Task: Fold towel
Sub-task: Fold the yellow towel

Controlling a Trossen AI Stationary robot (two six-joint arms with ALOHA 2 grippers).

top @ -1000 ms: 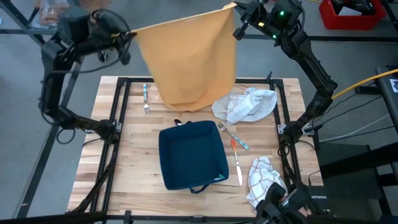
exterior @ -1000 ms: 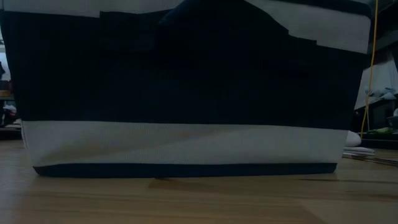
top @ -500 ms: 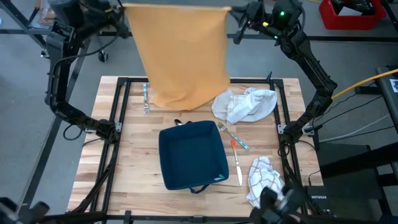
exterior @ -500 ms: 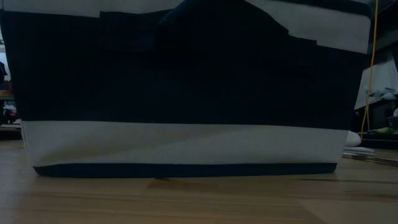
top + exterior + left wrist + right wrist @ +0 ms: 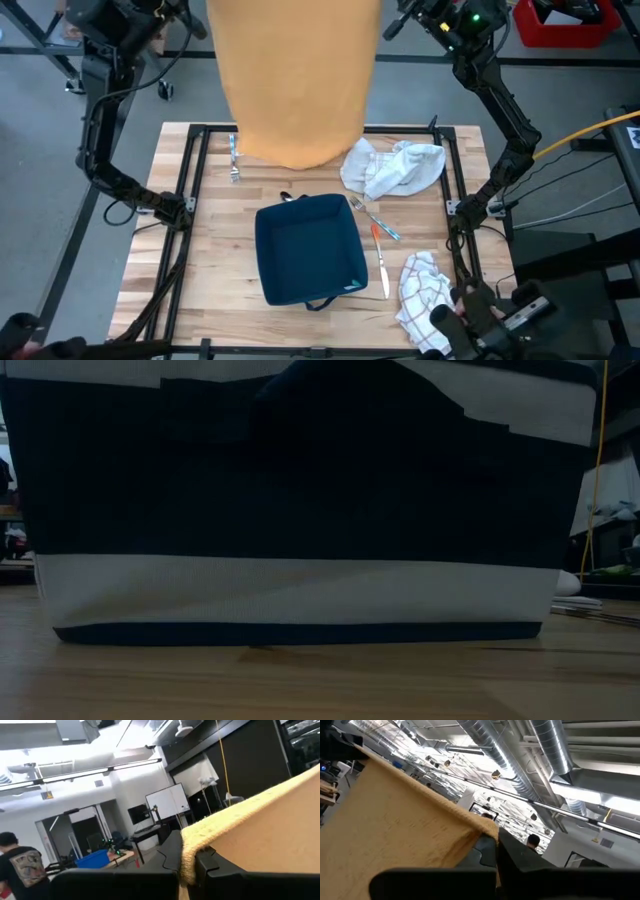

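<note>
- Hanging high above the far edge of the table (image 5: 200,290), the mustard towel (image 5: 295,80) drapes down in a broad sheet, its lower hem over the far boards.
- The left gripper (image 5: 187,865) has its jaws pinching the towel's left top corner.
- The right gripper (image 5: 492,847) has its jaws pinching the right top corner.
- A navy bin (image 5: 308,250) sits mid-table.
- A crumpled white cloth (image 5: 395,168) lies just right of the hem.
- A checked cloth (image 5: 425,290) lies near the right front corner.
- A fork (image 5: 234,160) lies far left.
</note>
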